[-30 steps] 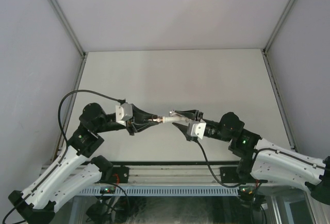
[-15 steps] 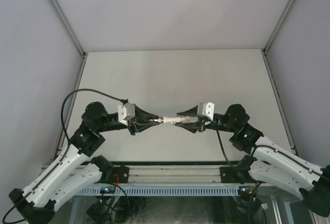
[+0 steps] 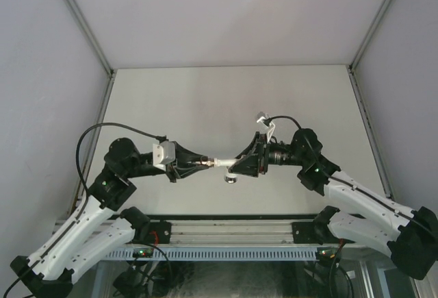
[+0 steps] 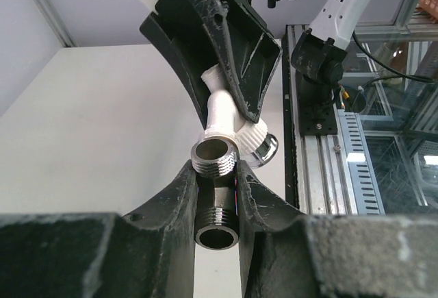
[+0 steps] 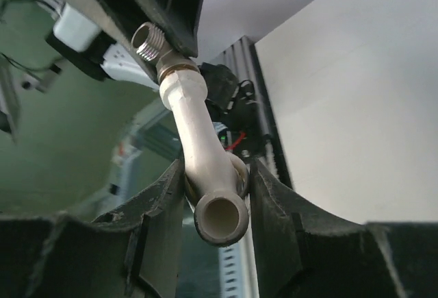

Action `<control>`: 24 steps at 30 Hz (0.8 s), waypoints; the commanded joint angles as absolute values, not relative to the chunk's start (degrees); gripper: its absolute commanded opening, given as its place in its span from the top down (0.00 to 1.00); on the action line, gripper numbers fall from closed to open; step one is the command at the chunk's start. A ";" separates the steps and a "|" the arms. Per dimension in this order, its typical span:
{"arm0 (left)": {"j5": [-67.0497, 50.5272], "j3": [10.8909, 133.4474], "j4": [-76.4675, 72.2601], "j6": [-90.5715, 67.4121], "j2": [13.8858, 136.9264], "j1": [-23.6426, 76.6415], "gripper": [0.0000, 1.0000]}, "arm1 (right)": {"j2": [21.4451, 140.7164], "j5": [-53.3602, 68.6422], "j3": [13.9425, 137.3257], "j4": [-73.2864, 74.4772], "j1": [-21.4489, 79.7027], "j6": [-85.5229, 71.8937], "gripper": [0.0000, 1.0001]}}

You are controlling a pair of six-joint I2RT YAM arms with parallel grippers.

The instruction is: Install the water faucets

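My left gripper [image 3: 200, 162] is shut on the short dark-grey metal fitting [image 4: 215, 195], whose threaded silvery ends stick out of the jaws. My right gripper [image 3: 236, 166] is shut on the white bent plastic tap [image 5: 198, 140]. The two parts meet end to end in mid-air above the table's near middle: the tap's brass-ringed end [image 5: 174, 72] sits against the fitting's thread [image 5: 149, 41]. In the left wrist view the tap [image 4: 222, 109] with its knurled white and chrome end [image 4: 260, 144] sits just behind the fitting. In the top view the tap [image 3: 222, 163] bridges both grippers.
The pale table [image 3: 233, 99] is walled by white panels with metal corner posts [image 3: 82, 20]. A slotted aluminium rail [image 3: 226, 233] runs along the near edge by the arm bases. A black cable [image 3: 109, 130] loops over the left arm.
My right wrist has rolled about its axis with the tap in its grip, so its camera housing swung round to the far side. My left gripper stays nearly still on the fitting.
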State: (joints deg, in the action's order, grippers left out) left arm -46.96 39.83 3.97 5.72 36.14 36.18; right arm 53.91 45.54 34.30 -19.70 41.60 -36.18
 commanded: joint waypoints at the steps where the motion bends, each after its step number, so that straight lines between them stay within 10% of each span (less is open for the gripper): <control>1: -44.91 41.09 0.35 9.29 36.43 36.12 1.00 | 55.32 47.22 37.56 -28.51 42.91 -60.83 1.00; 12: -44.74 40.65 0.65 10.12 35.47 36.12 1.00 | 61.47 49.62 37.27 -35.85 41.15 -82.73 0.99; 24: -44.46 41.04 0.97 9.45 35.08 36.12 1.00 | 52.19 34.92 37.29 -18.11 38.97 -68.13 0.37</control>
